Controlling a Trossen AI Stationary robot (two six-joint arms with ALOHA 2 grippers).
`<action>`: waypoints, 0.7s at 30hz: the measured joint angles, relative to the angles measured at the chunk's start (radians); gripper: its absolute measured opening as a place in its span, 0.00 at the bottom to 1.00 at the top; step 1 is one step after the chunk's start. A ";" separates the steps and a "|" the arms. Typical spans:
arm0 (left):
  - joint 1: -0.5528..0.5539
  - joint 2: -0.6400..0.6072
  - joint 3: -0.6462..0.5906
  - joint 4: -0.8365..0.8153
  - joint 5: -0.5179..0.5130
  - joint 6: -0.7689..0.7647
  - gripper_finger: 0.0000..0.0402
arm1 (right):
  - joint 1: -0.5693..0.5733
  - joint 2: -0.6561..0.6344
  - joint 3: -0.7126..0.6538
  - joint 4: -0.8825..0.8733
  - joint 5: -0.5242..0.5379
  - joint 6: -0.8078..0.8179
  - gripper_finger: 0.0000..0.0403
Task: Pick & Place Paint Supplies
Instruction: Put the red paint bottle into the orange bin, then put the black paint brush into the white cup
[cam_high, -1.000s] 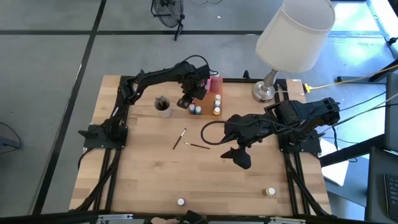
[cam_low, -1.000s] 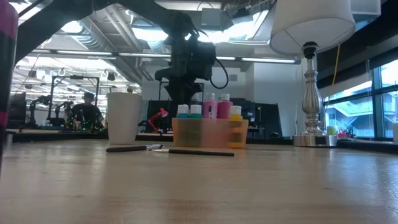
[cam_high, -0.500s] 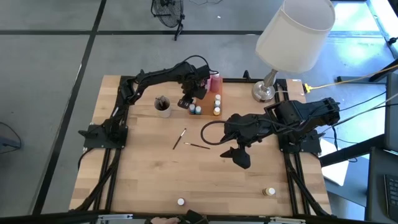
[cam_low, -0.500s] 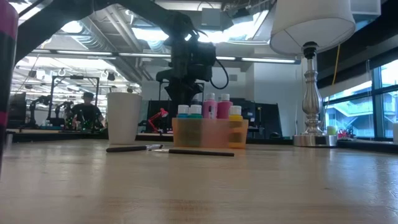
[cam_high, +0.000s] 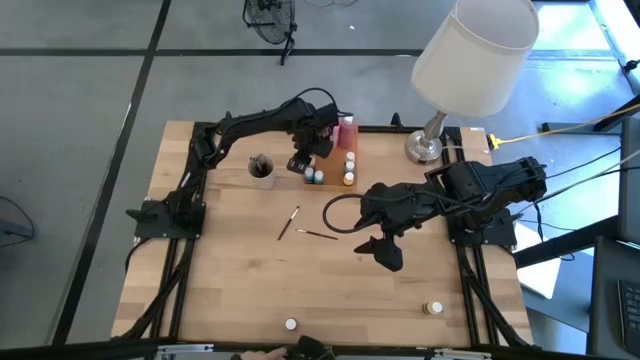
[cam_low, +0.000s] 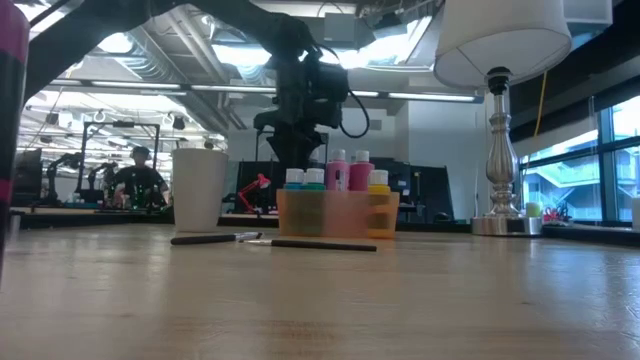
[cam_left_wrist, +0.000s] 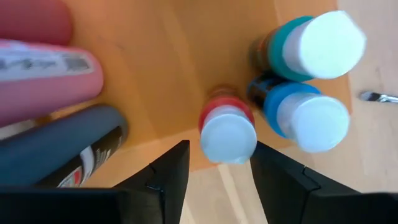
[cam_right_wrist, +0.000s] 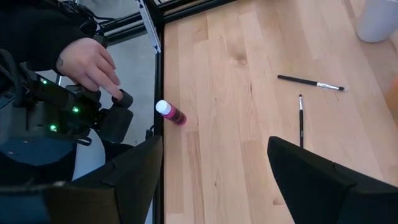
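The translucent orange tray sits at the table's far middle, holding pink and dark squeeze bottles and white-capped paint pots. My left gripper hangs open above the tray's left part. A red pot stands upright on the tray floor between its fingertips, with a gap on each side, and two blue pots stand beside it. Two thin dark brushes lie on the bare wood. A pink pot stands upright near the near edge. My right gripper waits open above the table's right middle.
A white cup with brushes in it stands left of the tray. A lamp rises at the far right corner. A yellow pot stands near the near right edge. A person's hand shows beyond the near edge.
My left arm has drifted slightly toward the table's right above the tray; nothing else has moved.
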 joint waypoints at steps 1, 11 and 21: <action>0.000 0.000 0.007 -0.007 -0.012 -0.007 0.41 | 0.000 0.000 0.000 0.001 0.000 0.000 0.73; -0.002 -0.002 0.055 -0.122 -0.018 -0.028 0.41 | 0.000 0.000 0.000 0.001 -0.010 0.000 0.73; -0.004 -0.081 0.110 -0.296 0.050 -0.111 0.41 | 0.002 0.000 0.000 0.001 -0.045 0.004 0.73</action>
